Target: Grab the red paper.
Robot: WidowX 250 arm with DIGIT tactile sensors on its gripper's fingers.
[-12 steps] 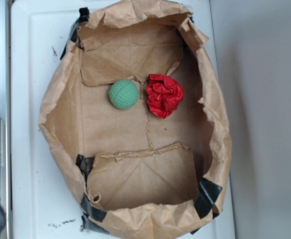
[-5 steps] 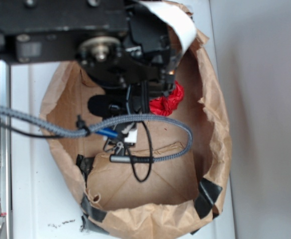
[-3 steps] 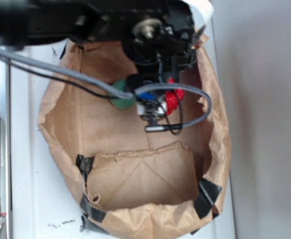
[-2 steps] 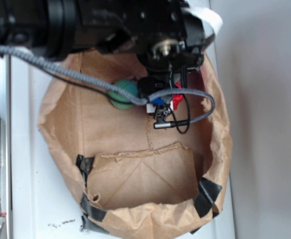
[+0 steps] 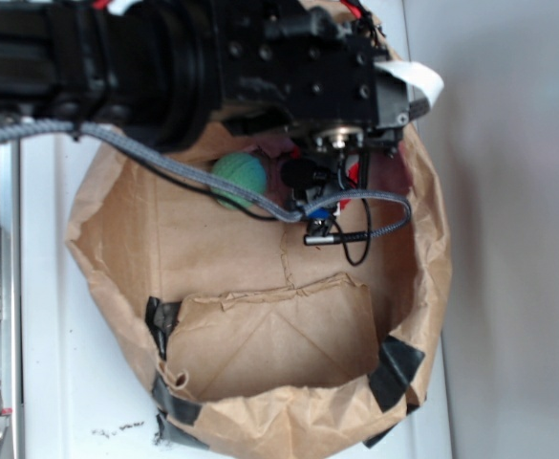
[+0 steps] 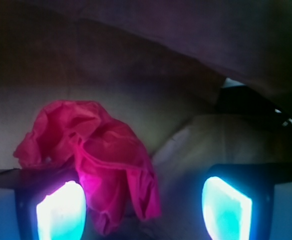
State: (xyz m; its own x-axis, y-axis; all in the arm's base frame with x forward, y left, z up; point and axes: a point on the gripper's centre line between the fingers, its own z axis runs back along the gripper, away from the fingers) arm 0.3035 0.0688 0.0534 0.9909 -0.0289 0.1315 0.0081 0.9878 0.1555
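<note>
Red paper (image 6: 98, 160) against left finger (image 6: 61, 207), hand (image 6: 143, 207) spread wide — nothing gripped

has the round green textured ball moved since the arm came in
No clear move: the round green textured ball sits at the same spot on the crinkled brown paper bag, left of the floor crease.

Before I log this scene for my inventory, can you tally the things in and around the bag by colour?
Red: 1, the red paper
Green: 1, the green ball
Brown: 1, the paper bag
Total: 3
</note>
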